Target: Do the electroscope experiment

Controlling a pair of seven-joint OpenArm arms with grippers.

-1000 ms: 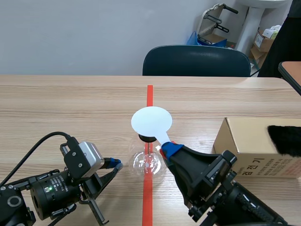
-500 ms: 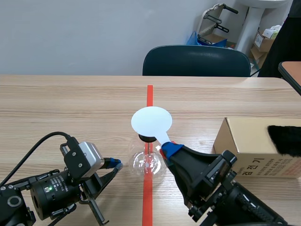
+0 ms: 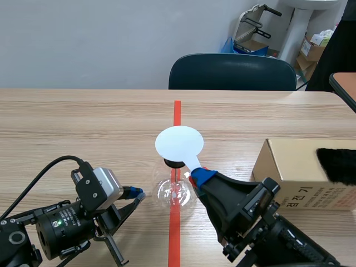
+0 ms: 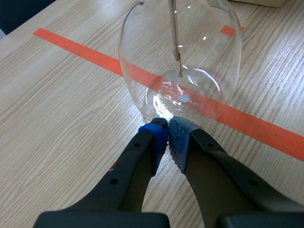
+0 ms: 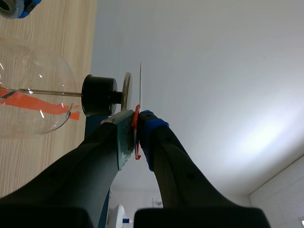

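Just 1 e-scope [image 3: 174, 192], 1 disc [image 3: 179, 142].

A light wooden table [image 3: 67, 128] runs to a plain pale grey wall [image 3: 83, 39] under even light. A dark blue chair [image 3: 232, 72] stands at its far edge. In the far right corner is clutter: cardboard boxes [image 3: 312, 49], a blue bag [image 3: 230, 45] and a white pedestal [image 3: 300, 25].

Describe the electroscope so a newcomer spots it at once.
On the wooden table, follow the orange-red tape line toward the robot: the electroscope stands on it, ahead of the left pincer. It is the only clear glass flask, round-bellied with a black stopper, under the white disc in the right pincer.
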